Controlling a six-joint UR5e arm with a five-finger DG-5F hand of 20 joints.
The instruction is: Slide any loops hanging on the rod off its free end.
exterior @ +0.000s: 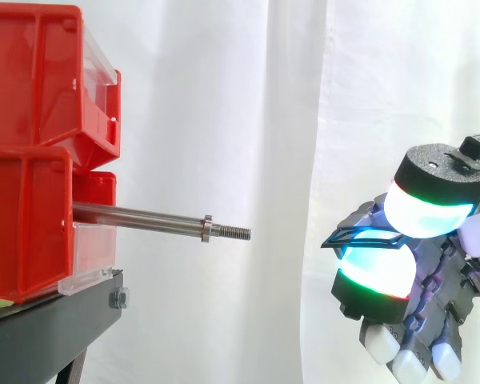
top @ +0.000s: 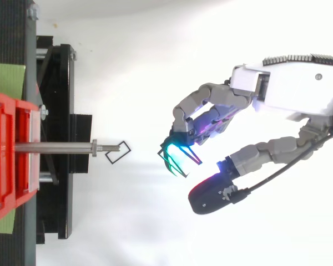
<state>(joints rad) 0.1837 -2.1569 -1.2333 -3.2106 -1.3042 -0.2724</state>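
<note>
Between fingertips (exterior: 374, 270), loops (exterior: 358, 238) half hidden.

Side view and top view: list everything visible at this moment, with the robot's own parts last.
bins: at least two, red, stacked at the left on the stand
stand: one, black, under the bins
green sheet: one, green, beneath the bins
rod: one, silver, sticking out of the bins towards the hand, nut near its threaded free end, nothing hanging on it
free loop: one, black, rectangular, just past the rod's tip in the top view, off the rod
held loops: count unclear, black, pinched between the hand's fingertips
curtain: one, white, behind everything
hand: one, grey with glowing pads, beyond the rod's free end, apart from the rod
</note>
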